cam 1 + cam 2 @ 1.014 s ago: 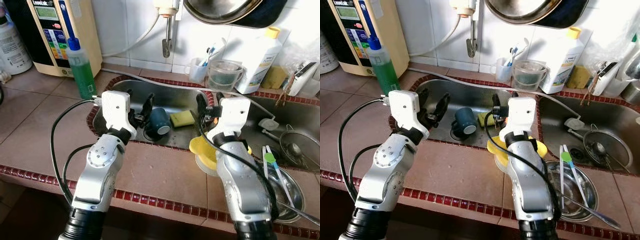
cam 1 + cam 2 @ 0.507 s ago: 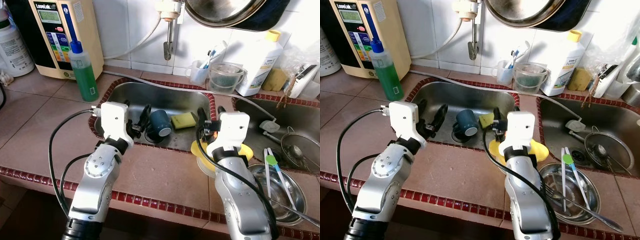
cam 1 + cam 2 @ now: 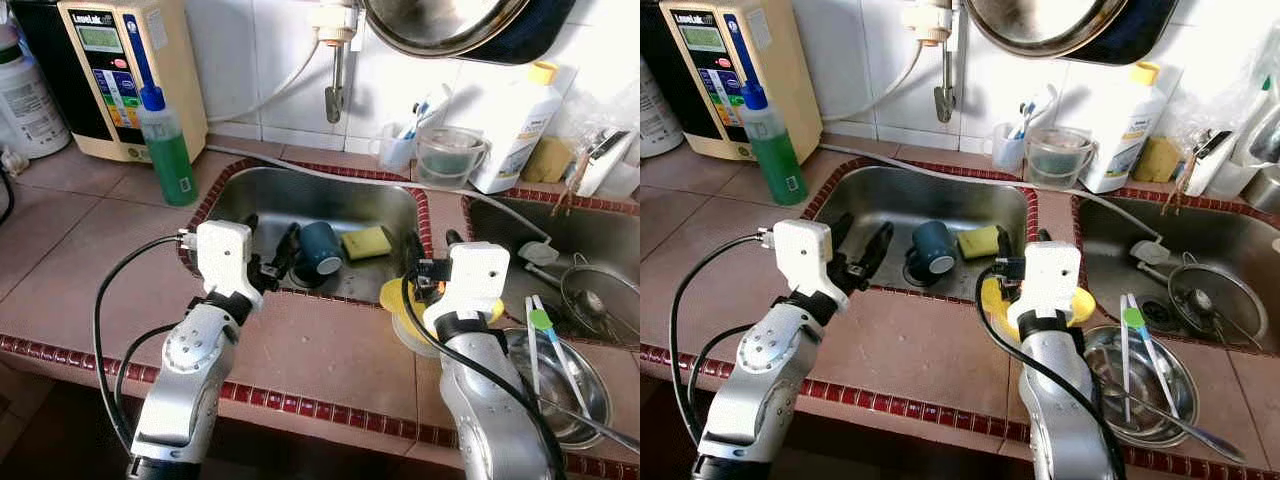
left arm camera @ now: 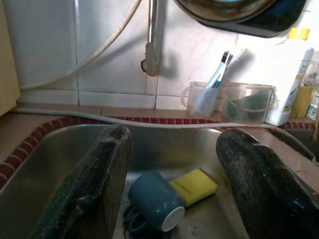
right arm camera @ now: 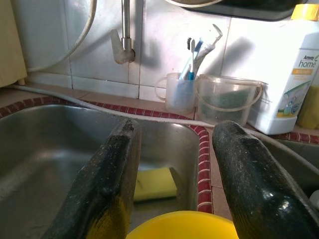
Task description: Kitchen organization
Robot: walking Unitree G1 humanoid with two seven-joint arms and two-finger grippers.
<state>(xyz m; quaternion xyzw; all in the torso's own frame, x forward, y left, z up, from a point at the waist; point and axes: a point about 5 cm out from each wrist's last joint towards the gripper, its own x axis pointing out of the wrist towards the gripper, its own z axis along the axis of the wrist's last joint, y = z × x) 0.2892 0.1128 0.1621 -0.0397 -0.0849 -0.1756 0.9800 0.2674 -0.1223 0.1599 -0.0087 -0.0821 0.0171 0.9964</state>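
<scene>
With both grippers, left (image 3: 272, 262) & right (image 3: 430, 262), spread empty at sink (image 3: 300, 185) front edge; mug (image 3: 318, 247) on its side nr sponge (image 3: 365, 240): prob. rigid, wet-slick, breakable; grip across body.

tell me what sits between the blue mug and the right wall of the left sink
A yellow sponge lies flat on the sink floor between the blue mug and the sink's right wall, as both eye views show.

**Four views on one sink**

Both head views look forward and down over the tiled table (image 3: 330, 350), from behind both arms. Each wrist view sits close behind its tool, looking along the spread fingers (image 4: 94, 194) toward the wall. All four share the left sink basin (image 3: 930, 200) and the yellow sponge (image 5: 155, 183).
</scene>
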